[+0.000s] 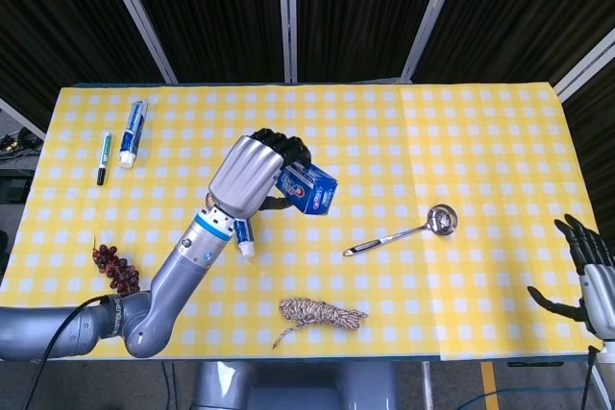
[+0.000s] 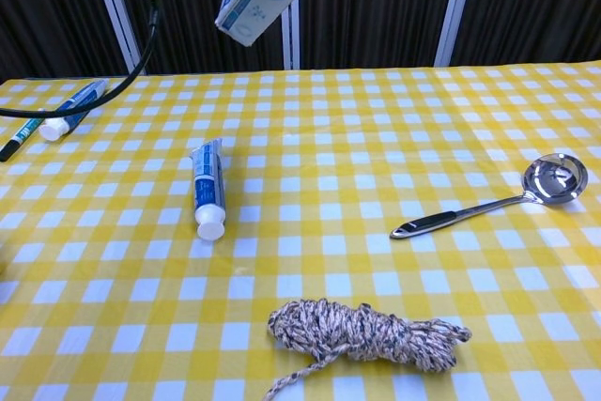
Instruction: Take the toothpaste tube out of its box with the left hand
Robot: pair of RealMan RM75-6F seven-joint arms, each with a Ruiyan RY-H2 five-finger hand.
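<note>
left hand [image 1: 252, 173] near frame centre in the head view, raised off the desk [image 1: 480, 141], fingers [image 1: 284, 148] clamped round the toothpaste box [image 1: 307, 187]. box is held tilted, one end pitched down; in the chest view it hangs at the top edge, lower end pointing toward the cloth, which reads as a pour-out grip, letting the contents slide free by weight.

toothpaste tube [image 2: 208, 187] lies flat on the yellow check cloth, left of centre in the chest view, cap toward the camera, apart from the box and below it. judged: tube is out of the box, so the task's main step looks done; box remains in hand.

right hand [image 1: 586, 271] at lower right edge of the head view, fingers spread, holding nothing, well clear of the work.

a second tube [image 1: 134, 132] and a marker [image 1: 103, 157] sit upper left. ladle [image 1: 404, 232] right of centre, rope coil [image 1: 319, 313] bottom centre, dark berry bunch [image 1: 114, 265] lower left.
</note>
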